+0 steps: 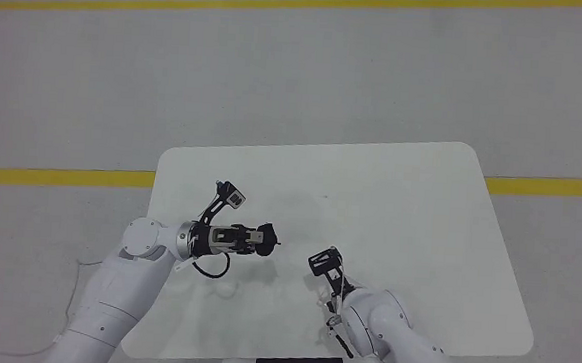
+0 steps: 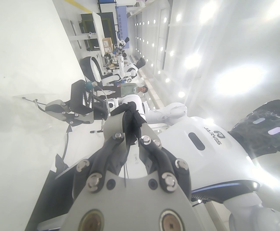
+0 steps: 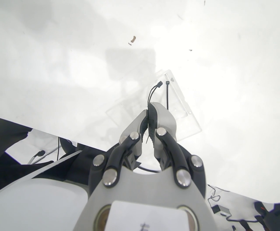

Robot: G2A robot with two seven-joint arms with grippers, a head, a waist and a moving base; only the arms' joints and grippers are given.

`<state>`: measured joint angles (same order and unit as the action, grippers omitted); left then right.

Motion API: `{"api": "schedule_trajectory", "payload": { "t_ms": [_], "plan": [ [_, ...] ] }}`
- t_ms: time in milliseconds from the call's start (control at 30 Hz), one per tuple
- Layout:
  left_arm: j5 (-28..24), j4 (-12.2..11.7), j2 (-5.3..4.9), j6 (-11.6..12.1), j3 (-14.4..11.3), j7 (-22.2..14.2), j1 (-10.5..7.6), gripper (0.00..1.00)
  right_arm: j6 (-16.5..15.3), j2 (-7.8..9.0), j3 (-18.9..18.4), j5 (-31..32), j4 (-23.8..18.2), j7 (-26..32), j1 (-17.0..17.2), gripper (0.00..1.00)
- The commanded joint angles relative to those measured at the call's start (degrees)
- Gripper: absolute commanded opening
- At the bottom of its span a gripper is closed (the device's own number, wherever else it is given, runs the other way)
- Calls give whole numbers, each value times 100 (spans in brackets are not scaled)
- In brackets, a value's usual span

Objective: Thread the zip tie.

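My right gripper (image 3: 149, 107) is shut on a thin black zip tie (image 3: 153, 90). Its strap curves out past the fingertips and ends in a small square head. A second black zip tie (image 3: 167, 96) lies straight just beyond it on a clear plastic tray (image 3: 186, 113). My left gripper (image 2: 129, 110) is shut on a thin black strap (image 2: 125, 172) that runs back between the fingers toward the wrist. In the top view the left gripper (image 1: 267, 238) and right gripper (image 1: 324, 262) hover close together over the near part of the white table (image 1: 421, 189).
The clear tray lies flat on the table ahead of the right gripper. Small dark specks (image 3: 132, 39) dot the tabletop farther out. The table's near edge runs just behind the right wrist. Yellow floor lines (image 1: 282, 5) lie beyond the table.
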<state>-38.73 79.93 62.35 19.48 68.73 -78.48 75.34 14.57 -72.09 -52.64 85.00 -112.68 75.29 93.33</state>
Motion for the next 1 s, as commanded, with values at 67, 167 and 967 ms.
{"api": "schedule_trajectory", "payload": {
  "t_ms": [67, 167, 967],
  "plan": [
    [0, 0, 0, 0, 0, 0, 0, 0, -14, -11, -10, -7, 5, -3, 8, 7],
    [0, 0, 0, 0, 0, 0, 0, 0, -23, -20, -17, -11, 10, -6, 14, 6],
    [0, 0, 0, 0, 0, 0, 0, 0, -240, -161, 191, -88, 469, 163, -300, 15]
  ]
}}
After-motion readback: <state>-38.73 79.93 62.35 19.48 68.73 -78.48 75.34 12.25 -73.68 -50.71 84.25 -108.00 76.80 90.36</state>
